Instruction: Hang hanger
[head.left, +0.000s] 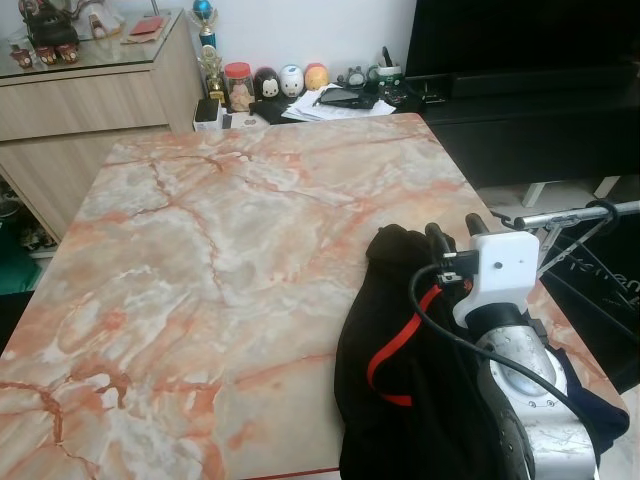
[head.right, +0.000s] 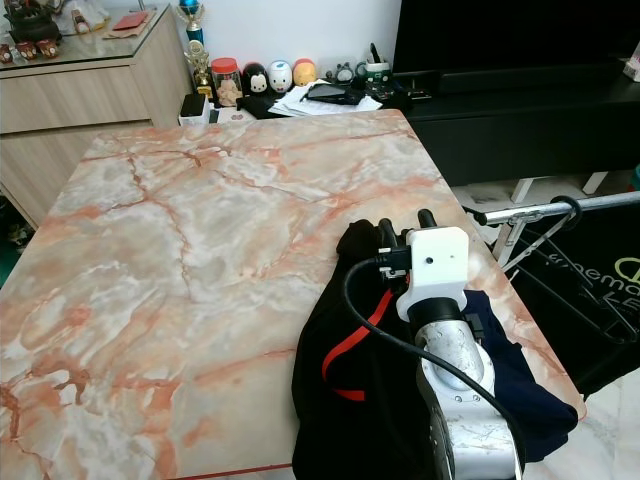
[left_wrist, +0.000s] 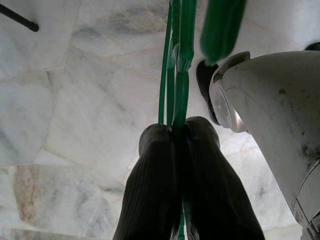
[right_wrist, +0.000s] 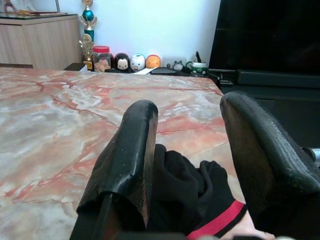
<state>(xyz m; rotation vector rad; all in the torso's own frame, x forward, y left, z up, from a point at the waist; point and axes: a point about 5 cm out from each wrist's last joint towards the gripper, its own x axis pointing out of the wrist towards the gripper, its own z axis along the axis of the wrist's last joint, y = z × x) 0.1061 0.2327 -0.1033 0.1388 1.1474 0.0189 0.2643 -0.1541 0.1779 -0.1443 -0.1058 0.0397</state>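
Observation:
A black garment (head.left: 400, 350) with a red stripe lies crumpled at the near right corner of the marble table (head.left: 220, 230), over a navy cloth (head.right: 510, 370). My right gripper (head.left: 455, 228) hovers just above the garment's far end, open, with a fold of black cloth (right_wrist: 185, 195) between and below its fingers. Down at my side, my left gripper (left_wrist: 178, 127) is shut on the thin green hanger (left_wrist: 180, 50), which hangs over the pale tiled floor. The hanger's far end is cut off by the frame.
A metal rack bar (head.left: 570, 213) runs past the table's right edge. At the table's far end a low shelf holds small figurines (head.left: 290, 80) and papers. A wooden sideboard (head.left: 90, 100) stands at the back left, a black TV unit (head.left: 530, 90) at the back right.

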